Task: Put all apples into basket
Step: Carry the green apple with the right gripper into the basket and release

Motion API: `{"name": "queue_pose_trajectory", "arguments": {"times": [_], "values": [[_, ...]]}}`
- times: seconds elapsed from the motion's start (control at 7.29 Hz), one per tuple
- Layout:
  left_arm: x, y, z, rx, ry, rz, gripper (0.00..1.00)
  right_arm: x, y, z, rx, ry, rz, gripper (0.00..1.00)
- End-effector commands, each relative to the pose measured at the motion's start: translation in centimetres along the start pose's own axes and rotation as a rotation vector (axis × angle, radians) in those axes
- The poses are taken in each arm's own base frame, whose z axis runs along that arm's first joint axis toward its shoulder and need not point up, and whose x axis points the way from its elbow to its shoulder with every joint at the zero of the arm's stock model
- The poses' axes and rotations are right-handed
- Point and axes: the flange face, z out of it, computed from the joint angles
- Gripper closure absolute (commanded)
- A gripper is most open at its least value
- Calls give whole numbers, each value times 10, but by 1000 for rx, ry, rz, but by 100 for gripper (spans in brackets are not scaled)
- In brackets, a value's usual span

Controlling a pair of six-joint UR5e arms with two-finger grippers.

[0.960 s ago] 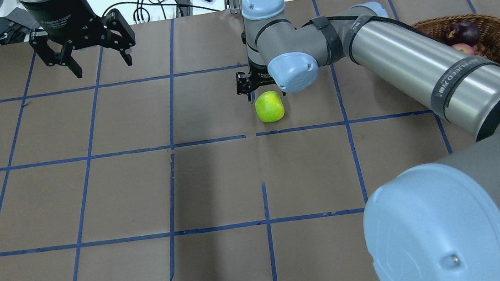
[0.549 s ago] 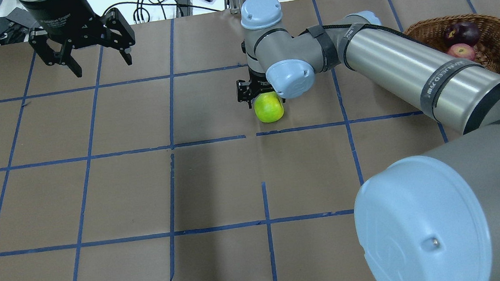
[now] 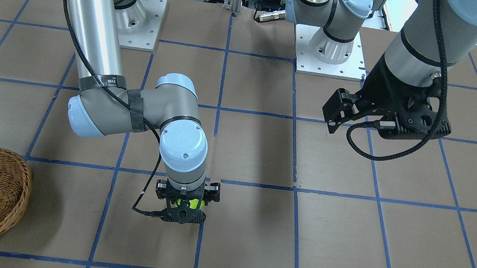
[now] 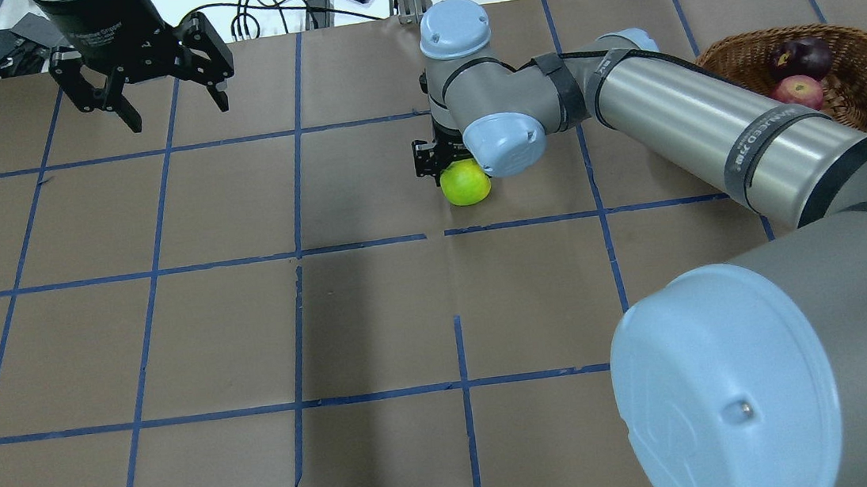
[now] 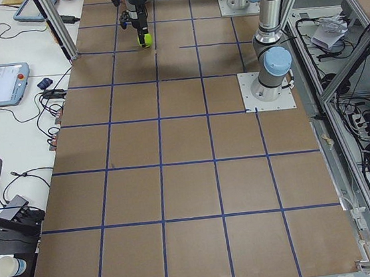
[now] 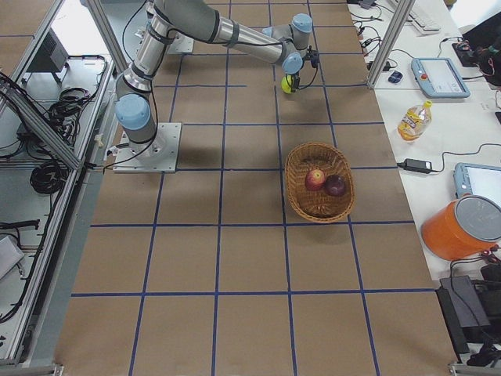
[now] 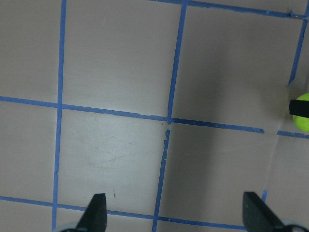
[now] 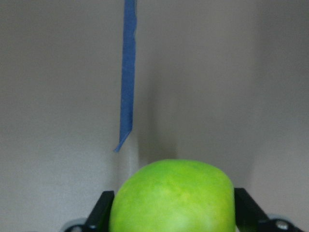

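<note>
Our right end effector (image 8: 173, 212) has dropped over the green apple (image 4: 465, 185). Round, glossy and yellow-green, it sits down at the counter (image 4: 376, 312) between the fingers (image 8: 101, 210); we cannot tell whether they clamp it. The left end effector (image 4: 178, 115) hangs with its fingers spread.

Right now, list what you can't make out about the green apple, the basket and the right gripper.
- green apple: overhead, the wrist covers its top; front-facing, the right gripper hides nearly all of it.
- Grip: right wrist view, the bottom edge cuts off the fingers, so contact cannot be judged.
- basket: front-facing, cut by the left edge; overhead, the right arm covers part of its rim.
- Side views: apple too small to tell if lifted.
</note>
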Motion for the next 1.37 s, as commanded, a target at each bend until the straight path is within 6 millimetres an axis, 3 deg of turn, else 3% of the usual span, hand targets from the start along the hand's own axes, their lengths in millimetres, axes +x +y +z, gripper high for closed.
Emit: {"name": "queue_pose_trajectory", "arguments": {"times": [0.0,0.14,0.27,0.41,0.55,0.69,0.82,0.96,1.1,1.23], "values": [[0,-2,0,6,1,-1,0,44,-16,-80,46,-1,6,100],[0,-2,-1,8,2,-1,0,121,-21,-129,15,33,35,100],[0,-2,-1,8,2,-1,0,202,-26,-161,34,47,16,100],[0,-2,-1,8,2,-2,0,273,-24,-173,40,63,14,100],[0,-1,-2,9,2,-2,0,340,-24,-165,24,75,22,100],[0,-1,-2,9,0,-1,0,394,-17,-147,-4,81,-59,100],[0,-2,-2,11,2,-1,0,435,-9,-135,-22,71,-73,100],[0,-1,-2,9,2,-2,0,444,-16,-112,2,87,-69,100],[0,-2,-2,11,2,-1,0,449,-22,-85,14,92,-58,58],[0,-1,-2,11,2,-1,0,450,-22,-78,4,84,-60,1]]}}
